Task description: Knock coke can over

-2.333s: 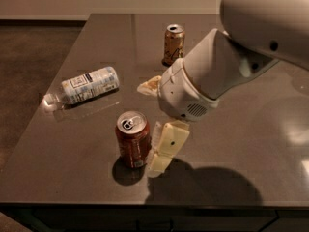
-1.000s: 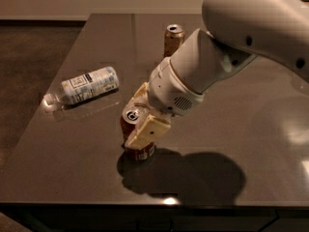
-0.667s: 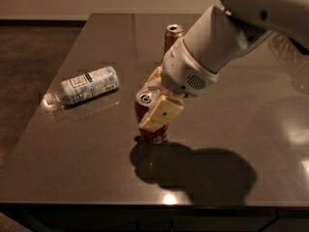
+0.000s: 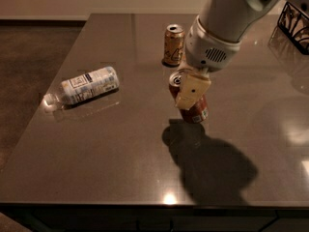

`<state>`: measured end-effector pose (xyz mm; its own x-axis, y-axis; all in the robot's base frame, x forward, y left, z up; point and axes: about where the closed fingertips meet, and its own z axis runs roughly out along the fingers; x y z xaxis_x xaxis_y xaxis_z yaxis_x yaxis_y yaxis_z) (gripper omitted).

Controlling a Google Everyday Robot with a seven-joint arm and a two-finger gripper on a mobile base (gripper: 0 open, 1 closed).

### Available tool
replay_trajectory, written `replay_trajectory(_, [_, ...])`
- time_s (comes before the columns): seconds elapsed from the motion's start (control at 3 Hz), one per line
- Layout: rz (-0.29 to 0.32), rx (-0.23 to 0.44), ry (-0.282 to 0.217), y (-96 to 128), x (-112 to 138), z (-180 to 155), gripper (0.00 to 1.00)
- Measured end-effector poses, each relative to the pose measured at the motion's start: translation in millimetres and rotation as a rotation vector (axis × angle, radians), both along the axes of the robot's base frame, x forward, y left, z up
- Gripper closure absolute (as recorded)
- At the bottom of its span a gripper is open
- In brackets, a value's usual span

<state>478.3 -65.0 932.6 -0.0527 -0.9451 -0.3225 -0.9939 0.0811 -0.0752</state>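
Gripper (image 4: 187,94) clamped on coke can (image 4: 197,111), one finger across front. Can between fingers, tilted, top leaning left, likely for tipping. Gold can (image 4: 173,45) just behind gripper; bottle (image 4: 89,85) far left.

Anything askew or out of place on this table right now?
The coke can is tilted, top leaning left, not upright like the gold can behind it; the end effector is right against it. The clear bottle lies on its side at the left. No spill is visible.
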Motion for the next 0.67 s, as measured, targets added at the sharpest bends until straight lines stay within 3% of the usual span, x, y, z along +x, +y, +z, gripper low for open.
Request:
replay_trajectory(0.33, [-0.042, -0.167, -0.023, -25.2, 12.5, -9.7, 1.00])
replay_trajectory(0.67, [-0.057, -0.287, -0.037, -42.0, 17.6, -17.1, 1.00])
